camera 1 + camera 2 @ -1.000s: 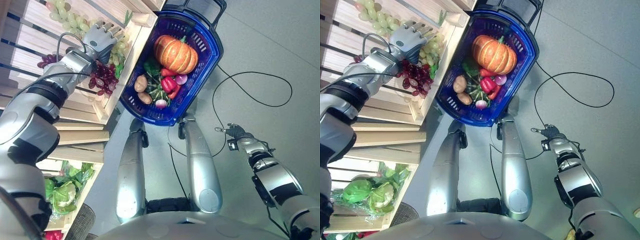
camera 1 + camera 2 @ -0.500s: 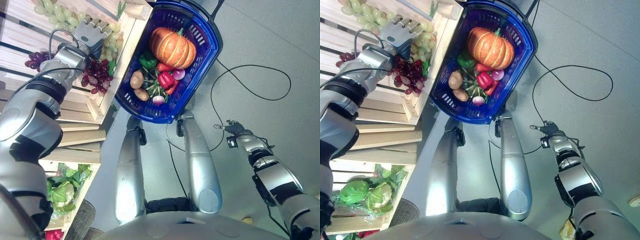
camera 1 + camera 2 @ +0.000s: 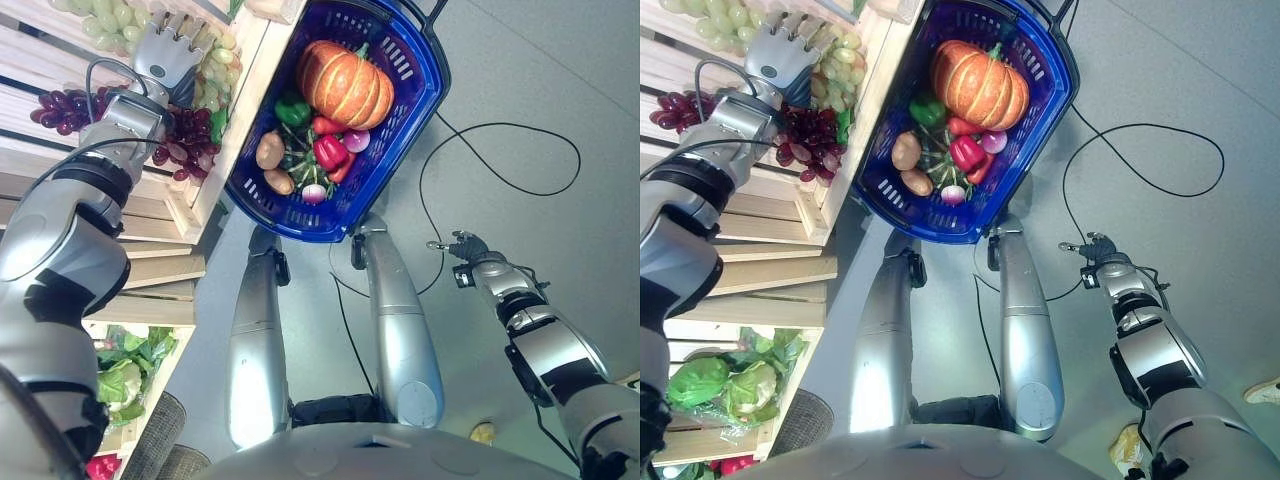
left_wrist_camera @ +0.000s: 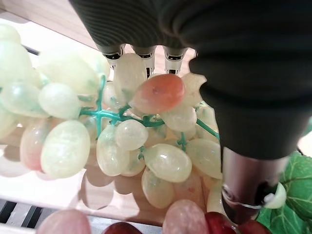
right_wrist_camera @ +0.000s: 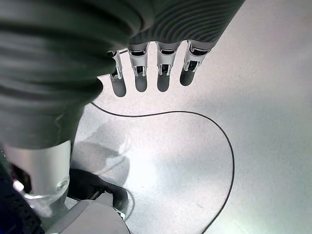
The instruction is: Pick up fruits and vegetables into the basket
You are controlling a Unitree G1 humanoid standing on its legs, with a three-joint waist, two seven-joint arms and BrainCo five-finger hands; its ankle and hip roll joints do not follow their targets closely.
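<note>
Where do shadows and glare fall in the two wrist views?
Left wrist view: the green grapes carry small glossy highlights and cast soft shadows on the wooden board. Right wrist view: a bright glare patch lies on the floor, with grey shadow beside it.

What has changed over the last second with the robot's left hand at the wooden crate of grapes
The left hand has moved lower in the wooden crate, down onto the pale green grape bunch, fingers straight, not closed on it. The right hand hangs open over the floor as before; the blue plastic basket holds the same produce.
</note>
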